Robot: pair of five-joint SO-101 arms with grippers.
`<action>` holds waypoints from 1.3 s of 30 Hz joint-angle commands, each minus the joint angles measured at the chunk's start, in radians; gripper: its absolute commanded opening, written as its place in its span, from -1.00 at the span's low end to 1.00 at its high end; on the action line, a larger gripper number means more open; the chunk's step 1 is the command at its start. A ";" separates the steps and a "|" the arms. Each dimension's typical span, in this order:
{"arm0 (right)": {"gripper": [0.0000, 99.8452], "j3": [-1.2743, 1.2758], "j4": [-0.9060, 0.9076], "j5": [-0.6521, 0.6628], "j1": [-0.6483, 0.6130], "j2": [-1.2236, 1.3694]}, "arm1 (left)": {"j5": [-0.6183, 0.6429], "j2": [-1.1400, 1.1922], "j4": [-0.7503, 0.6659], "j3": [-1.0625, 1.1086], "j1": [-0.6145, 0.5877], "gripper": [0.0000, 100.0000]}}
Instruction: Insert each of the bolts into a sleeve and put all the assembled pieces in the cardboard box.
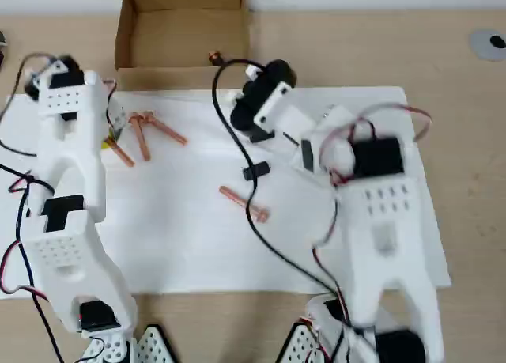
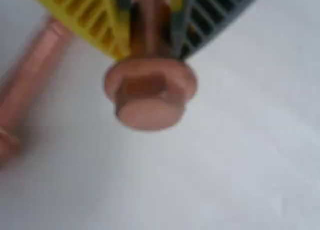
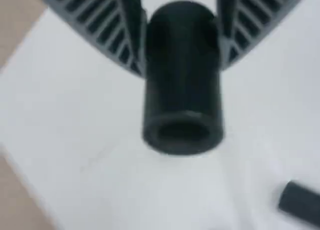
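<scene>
Left gripper (image 2: pixel 150 52) clamped on copper flanged hex bolt (image 2: pixel 150 92), left of high frame. Right gripper (image 3: pixel 181 64) clamped on black cylindrical sleeve (image 3: pixel 182 109), upper centre. I'd align shank with bore, push slowly. Brown cardboard box (image 1: pixel 124 31) waits upper left.

From here the bolt (image 2: pixel 149 94) in the left tool (image 2: pixel 150 44) looks coppery pink, same as the loose bolt (image 2: pixel 30 79) near it. That tool has one yellow finger (image 2: pixel 80 14) and one dark grey finger (image 2: pixel 225 7), both ribbed. The right tool (image 3: pixel 181 64) is dark grey and ribbed too, its sleeve (image 3: pixel 182 89) plain black. The sheet (image 1: pixel 182 244) is white, the table (image 1: pixel 466 141) tan wood, the cardboard box (image 1: pixel 126 31) brown.
</scene>
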 commanded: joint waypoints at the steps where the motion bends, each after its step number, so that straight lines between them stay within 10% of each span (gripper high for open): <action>1: -0.98 0.050 -0.038 -0.005 -0.008 -0.188 | -0.086 -0.139 0.089 -0.203 0.018 -0.98; 18: -0.98 0.455 -0.069 -0.041 0.001 -0.762 | -0.279 -0.725 0.295 -0.078 0.120 -0.98; 26: -0.98 0.668 -0.135 -0.071 -0.180 -0.941 | -0.278 -1.144 0.014 0.568 0.261 -0.98; 39: -0.98 1.257 -0.941 -0.667 -0.460 -1.132 | -0.281 -1.596 -0.442 1.201 0.262 -0.98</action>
